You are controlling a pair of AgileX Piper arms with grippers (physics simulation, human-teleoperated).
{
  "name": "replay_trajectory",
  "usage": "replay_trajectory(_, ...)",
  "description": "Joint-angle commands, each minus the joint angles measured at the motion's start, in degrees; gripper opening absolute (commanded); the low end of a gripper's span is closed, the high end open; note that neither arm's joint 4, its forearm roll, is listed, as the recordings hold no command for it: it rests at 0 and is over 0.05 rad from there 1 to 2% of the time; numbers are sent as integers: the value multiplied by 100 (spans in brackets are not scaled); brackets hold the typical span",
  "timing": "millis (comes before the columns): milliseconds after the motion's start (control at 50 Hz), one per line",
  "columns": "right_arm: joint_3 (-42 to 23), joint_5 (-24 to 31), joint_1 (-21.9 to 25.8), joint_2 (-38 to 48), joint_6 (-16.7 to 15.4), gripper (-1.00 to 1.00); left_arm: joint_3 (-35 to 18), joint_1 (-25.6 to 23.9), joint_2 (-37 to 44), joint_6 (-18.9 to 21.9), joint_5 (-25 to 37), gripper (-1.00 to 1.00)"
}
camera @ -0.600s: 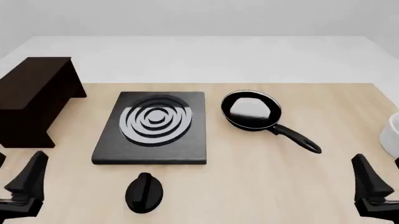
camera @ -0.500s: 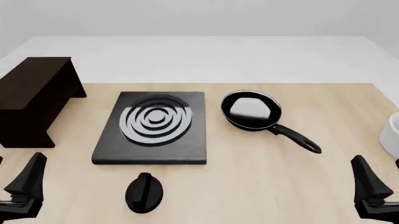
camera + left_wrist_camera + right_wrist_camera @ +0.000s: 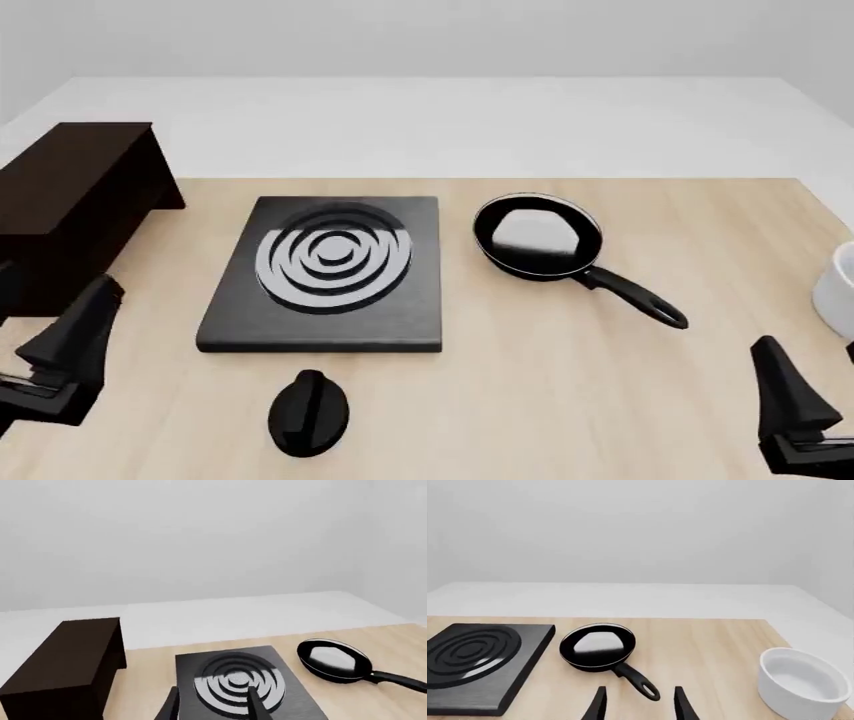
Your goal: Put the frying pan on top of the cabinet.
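From my right wrist camera I see a whole white round bowl (image 3: 803,681) on the pale wooden table (image 3: 561,380); the front camera catches only its edge at the far right. My left wrist camera shows the flat top of the dark brown box-shaped cabinet (image 3: 67,667). The small round black frying pan (image 3: 538,236) sits on the table just right of the flat black square stove plate with silver rings (image 3: 327,272), handle pointing toward my right side. A black oval knob (image 3: 308,412) lies in front of the plate. My left gripper (image 3: 213,705) and right gripper (image 3: 638,703) hover low, fingers parted, holding nothing.
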State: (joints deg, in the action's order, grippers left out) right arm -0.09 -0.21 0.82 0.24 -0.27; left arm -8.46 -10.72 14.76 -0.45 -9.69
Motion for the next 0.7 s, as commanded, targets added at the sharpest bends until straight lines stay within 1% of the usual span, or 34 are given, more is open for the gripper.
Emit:
replay_trajectory(20,-4,7,-67,-16,42,100,-1257,-1105,1917,-735,-451,100)
replay_trajectory(60,-7,7,-88,-16,56,100,-1537,-1492,2234,-1008,-470,100)
replay_trajectory(80,-5,-2,-89,-18,46,100,-1701,-1720,2580,-1530,-608,100)
replay_trajectory(100,-7,-3,-88,-18,45,100,-1756,-1834,2717,-1571,-682,100)
replay_trajectory(120,-6,-3,-89,-18,48,100,-1824,-1886,2882,-1702,-729,100)
replay_trajectory(140,-6,-4,-91,-18,54,100,-1899,-2020,3091,-1979,-859,100)
replay_trajectory(160,-5,-4,-93,-18,54,100,-1959,-2113,3178,-2124,-922,100)
replay_trajectory(180,-4,-4,-95,-18,55,100,-2047,-2196,3310,-2184,-949,100)
replay_trajectory(200,-2,-3,-96,-18,56,100,-2100,-2304,3387,-2374,-1087,100)
replay_trajectory(220,-2,-3,-96,-18,56,100,-2100,-2304,3389,-2374,-1090,100)
replay_trajectory(280,-1,-4,-97,-19,56,100,-2366,-2519,3875,-2836,-1284,100)
replay_trajectory(300,-1,-1,-98,-19,55,100,-2533,-2709,4119,-3151,-1415,100)
replay_trajectory(320,-1,0,-100,-18,55,100,-2588,-2809,4186,-3264,-1479,100)
replay_trajectory(340,-1,0,-102,-18,54,100,-2589,-2809,4187,-3264,-1480,100)
replay_trajectory(360,0,0,-109,-19,57,100,-2778,-2912,4421,-3509,-1522,100)
replay_trajectory(400,1,4,-124,-19,57,100,-2927,-3131,4645,-3826,-1624,100)
replay_trajectory(440,0,7,-128,-19,56,100,-3017,-3194,4721,-3911,-1695,100)
replay_trajectory(460,1,12,-132,-18,50,100,-3107,-3211,4889,-4113,-1711,100)
replay_trajectory(520,1,17,-129,-17,55,100,-3231,-3195,4996,-4185,-1714,100)
replay_trajectory(540,1,22,-127,-16,54,100,-3264,-3259,5144,-4419,-1789,100)
replay_trajectory(560,0,23,-123,-15,48,100,-3321,-3287,5130,-4385,-1803,100)
replay_trajectory(600,0,23,-123,-14,48,100,-3326,-3417,5315,-4828,-2053,100)
replay_trajectory(620,1,21,-121,-15,43,100,-3444,-3526,5558,-5060,-2131,100)
replay_trajectory(640,2,19,-122,-15,43,100,-3473,-3614,5634,-5171,-2214,100)
replay_trajectory(680,3,17,-121,-17,40,100,-3587,-3569,5765,-5274,-2213,100)
replay_trajectory(700,4,18,-121,-17,41,100,-3639,-3648,5896,-5401,-2240,100)
